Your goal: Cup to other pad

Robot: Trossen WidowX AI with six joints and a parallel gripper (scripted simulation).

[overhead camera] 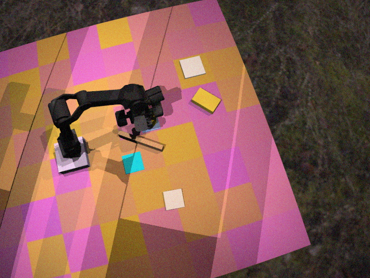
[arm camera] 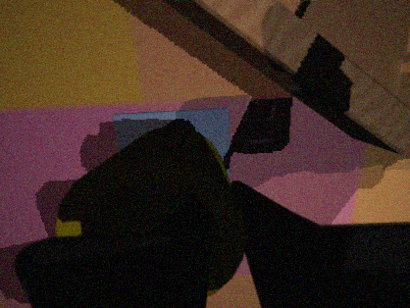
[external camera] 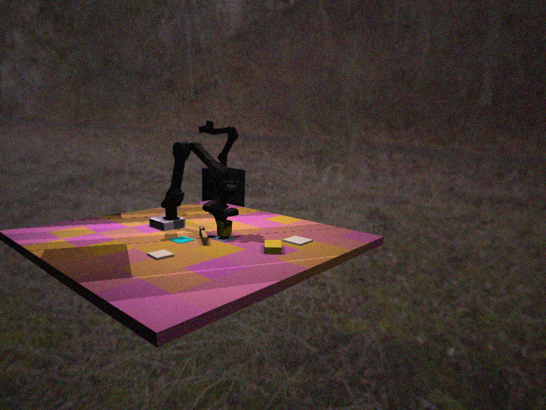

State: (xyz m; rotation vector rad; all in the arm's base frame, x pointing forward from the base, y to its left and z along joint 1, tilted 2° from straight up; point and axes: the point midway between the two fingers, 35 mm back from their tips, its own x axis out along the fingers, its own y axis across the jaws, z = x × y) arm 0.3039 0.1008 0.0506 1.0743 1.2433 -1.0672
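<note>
The yellow cup [external camera: 224, 228] stands upright on the pale blue pad [overhead camera: 152, 128], near the middle of the checkered pink and orange counter [overhead camera: 239, 167]. The gripper [external camera: 223, 219] comes down on it from above, and its jaws are clamped on the cup. In the wrist view the cup is almost wholly dark beneath the fingers; only slivers of its yellow wall show, with a corner of the blue pad behind it, and the marbles cannot be seen. From the top, the arm's wrist covers the cup almost entirely, with only a strip of the blue pad showing beside it.

Just beside the pad, on the side toward the arm's base [overhead camera: 71, 158], a long wooden bar [overhead camera: 143, 142] lies on the counter. Past the bar lies the cyan pad [overhead camera: 132, 162], apart from the bar and from the cup.

Farther out, a yellow block [overhead camera: 206, 100] rests on the counter, well apart from the cup, and a white tile [overhead camera: 192, 66] lies near it. A second white tile [overhead camera: 173, 199] lies on the opposite side, beyond the cyan pad. The exterior view shows a dark box [external camera: 234, 185] standing behind the arm. Dim grass [overhead camera: 314, 89] surrounds the counter.
</note>
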